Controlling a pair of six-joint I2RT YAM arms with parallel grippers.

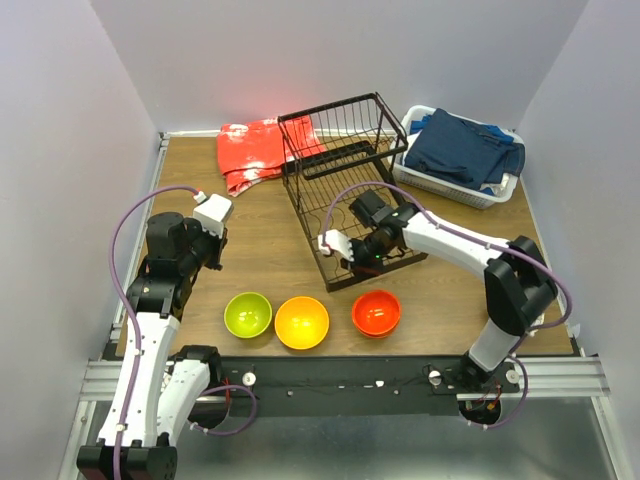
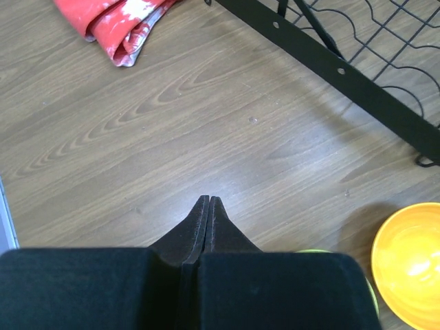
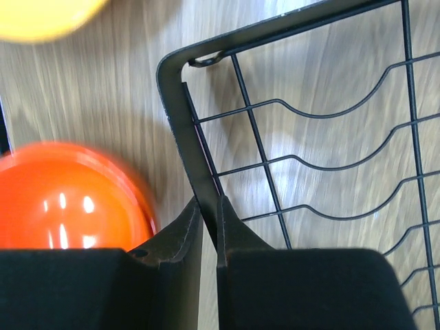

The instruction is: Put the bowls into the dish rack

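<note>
Three bowls (image 1: 301, 322) mouth-up; rack (image 1: 345, 150) lengthwise front-to-back

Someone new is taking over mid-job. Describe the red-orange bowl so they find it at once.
Start at the black wire rack in the middle of the table. Three bowls sit in a row before its near end, toward the arm bases. The red-orange bowl is the rightmost, by the rack's near corner; its neighbours are the yellow-orange bowl and lime green bowl.
</note>
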